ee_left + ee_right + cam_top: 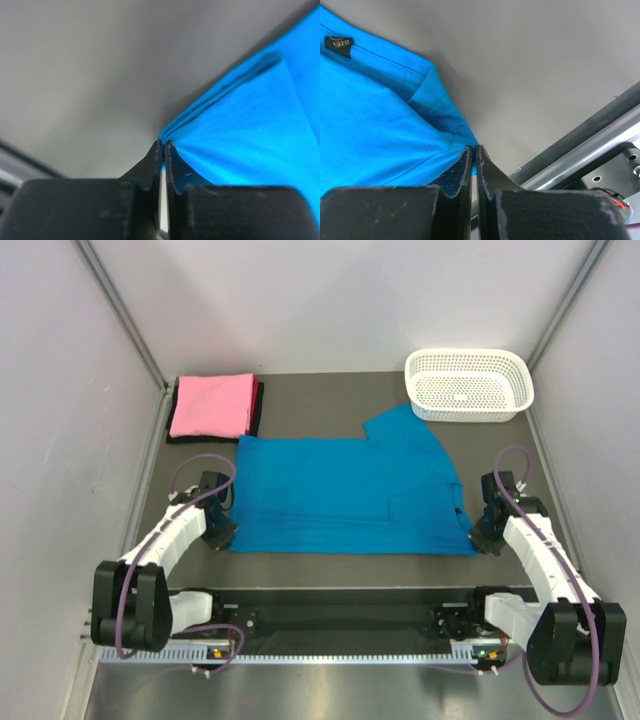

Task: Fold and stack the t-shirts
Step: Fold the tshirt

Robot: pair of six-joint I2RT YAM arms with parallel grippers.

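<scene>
A turquoise-blue t-shirt (345, 495) lies spread across the middle of the table, partly folded, one sleeve pointing to the back right. My left gripper (222, 533) is shut on its near left corner (172, 136), where several layers of cloth bunch at the tips. My right gripper (484, 537) is shut on the near right corner (467, 137); a black size tag (338, 45) shows in the right wrist view. A folded pink t-shirt (212, 405) rests on a folded dark maroon-black one (259, 408) at the back left.
A white perforated basket (468, 384) stands at the back right. Grey walls close in the table on three sides. A metal rail (580, 150) runs along the near edge close to the right gripper.
</scene>
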